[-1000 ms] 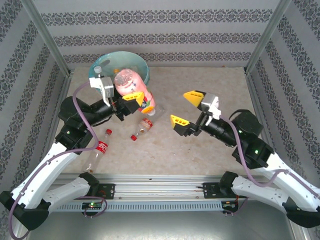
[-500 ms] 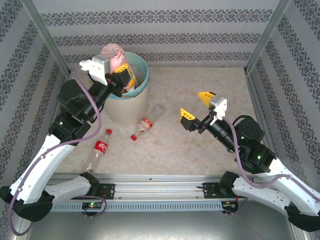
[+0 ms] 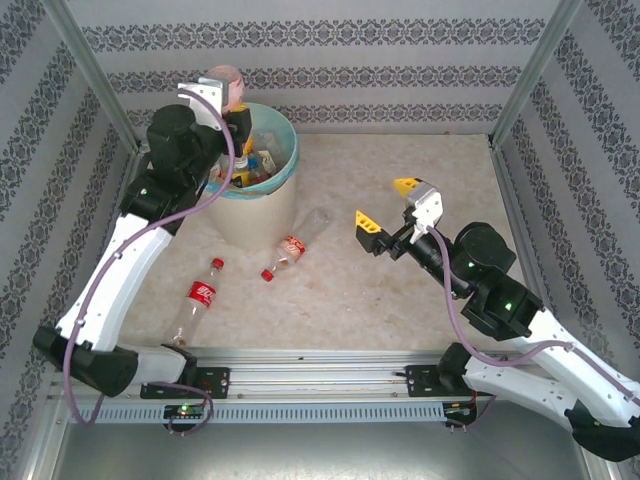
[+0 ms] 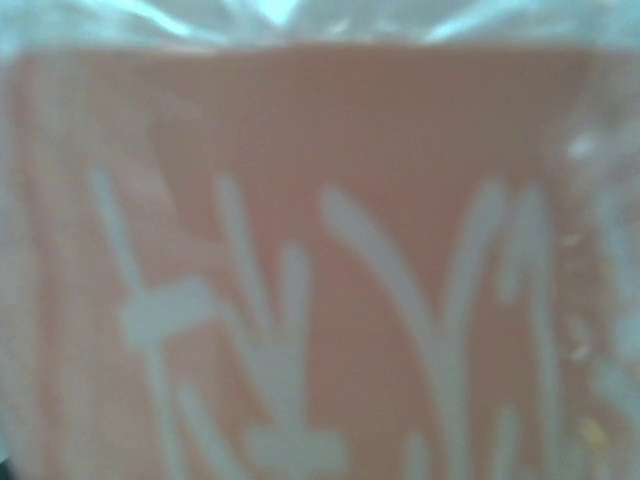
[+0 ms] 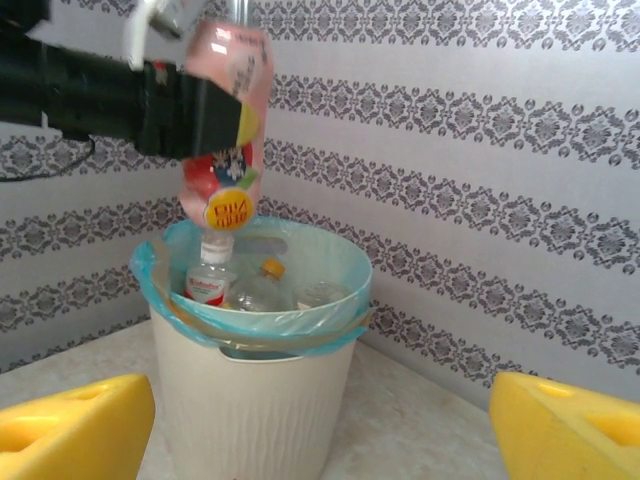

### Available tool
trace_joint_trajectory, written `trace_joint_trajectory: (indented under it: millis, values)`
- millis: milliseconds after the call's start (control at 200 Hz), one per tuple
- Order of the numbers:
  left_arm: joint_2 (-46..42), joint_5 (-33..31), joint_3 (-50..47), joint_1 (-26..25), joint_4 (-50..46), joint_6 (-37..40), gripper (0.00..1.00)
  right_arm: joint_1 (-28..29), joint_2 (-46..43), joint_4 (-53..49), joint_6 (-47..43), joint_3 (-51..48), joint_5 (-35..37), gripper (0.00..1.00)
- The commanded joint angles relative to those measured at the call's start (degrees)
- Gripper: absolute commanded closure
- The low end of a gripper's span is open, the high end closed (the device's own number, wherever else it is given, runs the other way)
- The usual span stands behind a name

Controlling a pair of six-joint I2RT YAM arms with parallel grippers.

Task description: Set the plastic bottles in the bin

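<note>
The left gripper (image 3: 238,120) pinches a pink-labelled bottle (image 5: 228,190) across its middle. It holds the bottle upside down, directly above the open mouth of the bin (image 3: 285,168). The cap end points down, just above the rim on the bin's left side, and the base sticks up above the fingers. In the left wrist view the pink label (image 4: 320,250), with blurred white marks, sits right against the camera.

Inside the bin lie other bottles, among them a white-capped bottle (image 5: 206,282) and an orange-capped bottle (image 5: 270,272).

On the table just in front of the bin lies a red-labelled bottle (image 3: 291,247). A second red-labelled bottle (image 3: 201,294) lies further out, in front of the bin and to its left.

The right gripper (image 3: 387,205) is to the right of the bin and well apart from it. Its yellow fingers are spread wide and hold nothing.
</note>
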Motion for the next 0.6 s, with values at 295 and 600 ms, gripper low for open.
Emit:
trace_joint_trajectory:
  millis: [295,600]
  values:
    - [1.3,13.1,-14.1,3.6,10.5,-8.3,0.58,-7.0,-2.5,-1.3,3.0,-1.4,-0.2,0.13]
    - [-0.2,15.3,-26.3,3.7,18.3,-6.6,0.52,-7.9,-1.9,-1.2,4.0,-1.9,-0.9,0.13]
